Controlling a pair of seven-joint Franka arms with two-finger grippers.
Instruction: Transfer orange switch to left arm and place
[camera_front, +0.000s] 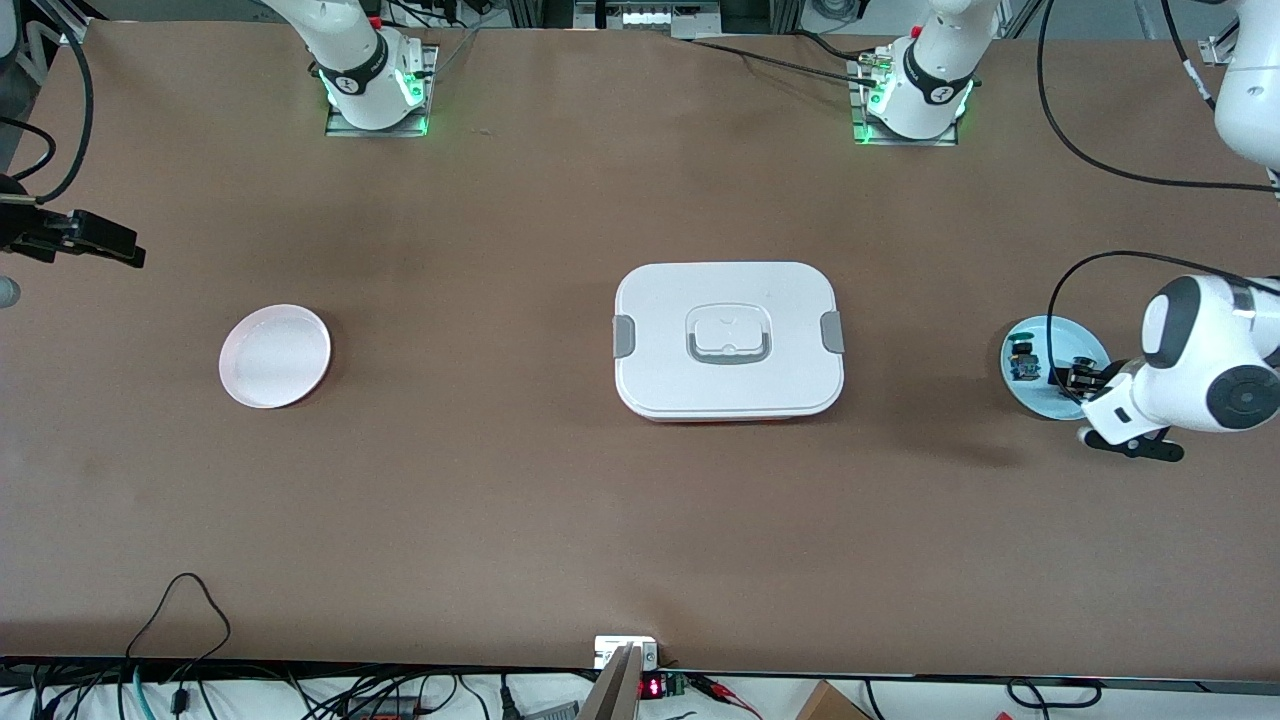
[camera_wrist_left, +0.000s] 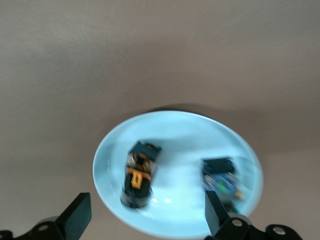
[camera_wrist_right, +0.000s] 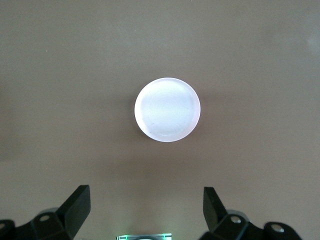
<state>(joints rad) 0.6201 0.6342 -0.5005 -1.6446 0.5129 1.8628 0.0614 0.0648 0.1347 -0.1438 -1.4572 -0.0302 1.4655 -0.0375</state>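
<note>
Your orange switch (camera_wrist_left: 139, 174) is lying on its side in the light blue plate (camera_wrist_left: 175, 132), which sits out at the left arm's end of the desk, roughly midway between the edge with the arm bases and the edge by the front camera. Sharing that plate is the other little switch (camera_wrist_left: 222, 181), the blue-bodied one, just beside the orange one but not touching it. Your left gripper (camera_wrist_left: 145, 216) hangs right over that plate with its jaws spread wide and nothing between them. The white box (camera_front: 728, 340) sits in the middle of the desk, lid on, grey clips at both ends. Toward the right arm's end there's a pink plate (camera_wrist_right: 167, 109), and your right gripper (camera_wrist_right: 146, 209) waits above that end, jaws wide apart too and holding nothing.
</note>
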